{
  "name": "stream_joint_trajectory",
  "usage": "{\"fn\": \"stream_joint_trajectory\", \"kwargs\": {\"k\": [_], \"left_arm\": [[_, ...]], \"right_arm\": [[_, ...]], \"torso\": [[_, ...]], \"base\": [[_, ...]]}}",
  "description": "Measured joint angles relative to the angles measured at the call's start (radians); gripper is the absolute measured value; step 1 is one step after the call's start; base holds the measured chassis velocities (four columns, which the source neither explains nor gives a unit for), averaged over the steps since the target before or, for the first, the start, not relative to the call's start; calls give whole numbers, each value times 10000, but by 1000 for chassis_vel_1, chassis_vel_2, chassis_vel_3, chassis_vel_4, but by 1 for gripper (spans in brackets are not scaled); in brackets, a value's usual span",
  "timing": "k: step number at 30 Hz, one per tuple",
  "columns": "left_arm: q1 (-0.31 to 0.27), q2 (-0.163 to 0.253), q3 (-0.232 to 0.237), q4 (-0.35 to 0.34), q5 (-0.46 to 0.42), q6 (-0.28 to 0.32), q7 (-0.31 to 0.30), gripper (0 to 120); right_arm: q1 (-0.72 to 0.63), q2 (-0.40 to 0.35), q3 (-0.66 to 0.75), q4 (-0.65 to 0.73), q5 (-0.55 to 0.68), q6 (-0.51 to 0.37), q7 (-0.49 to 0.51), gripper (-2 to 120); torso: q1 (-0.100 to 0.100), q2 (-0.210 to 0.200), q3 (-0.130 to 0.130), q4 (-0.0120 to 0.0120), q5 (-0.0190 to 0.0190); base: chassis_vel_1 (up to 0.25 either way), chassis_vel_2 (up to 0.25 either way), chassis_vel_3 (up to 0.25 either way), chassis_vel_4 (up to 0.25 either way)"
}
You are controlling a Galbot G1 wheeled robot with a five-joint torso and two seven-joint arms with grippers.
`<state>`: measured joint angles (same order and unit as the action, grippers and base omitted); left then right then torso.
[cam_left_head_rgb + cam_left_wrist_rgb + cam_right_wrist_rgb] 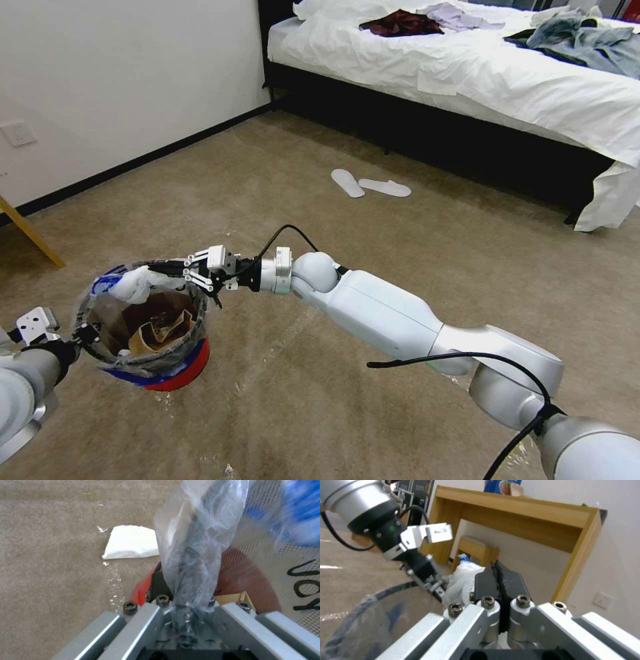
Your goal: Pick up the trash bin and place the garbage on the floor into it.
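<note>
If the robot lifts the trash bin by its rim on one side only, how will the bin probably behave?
The trash bin seems light: the left claw holds it up by the rim alone. It would likely tilt, since the grip sits on one edge. The clear liner looks thin and crinkly, so it may slip or tear.

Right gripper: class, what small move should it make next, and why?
Probably open and release. The right gripper looks shut on a crumpled white tissue just over the trash bin, whose rim the left gripper grips.
</note>
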<state>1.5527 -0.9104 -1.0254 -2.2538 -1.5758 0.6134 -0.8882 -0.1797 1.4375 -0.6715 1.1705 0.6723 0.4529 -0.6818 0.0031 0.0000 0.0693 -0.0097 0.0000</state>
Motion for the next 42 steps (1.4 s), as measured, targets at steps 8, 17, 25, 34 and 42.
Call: {"fn": "stream_joint_trajectory", "kwargs": {"k": [8,17,25,34,42], "left_arm": [[-13,-67,48,-14,-1,-3,-58,0],[-16,-110,64,-70,10,-3,-57,0],[-26,-121,101,-107,9,8,-57,0],[-71,-120,157,-104,-6,12,-66,0],[-66,-119,159,-97,1,16,-72,0]], "right_arm": [[-133,60,-130,-29,-173,12,13,0],[-242,227,-297,-290,-323,65,32,0],[-264,297,-414,-455,-431,200,211,4],[-242,358,-476,-518,-443,177,320,39],[-145,244,-509,-502,-412,180,383,67]], "torso": [[0,0,0,0,0],[0,0,0,0,0],[0,0,0,0,-1],[0,1,0,1,0],[0,0,0,0,0]], "base": [[0,0,0,0],[0,0,0,0],[0,0,0,0],[0,0,0,0],[0,0,0,0]]}}
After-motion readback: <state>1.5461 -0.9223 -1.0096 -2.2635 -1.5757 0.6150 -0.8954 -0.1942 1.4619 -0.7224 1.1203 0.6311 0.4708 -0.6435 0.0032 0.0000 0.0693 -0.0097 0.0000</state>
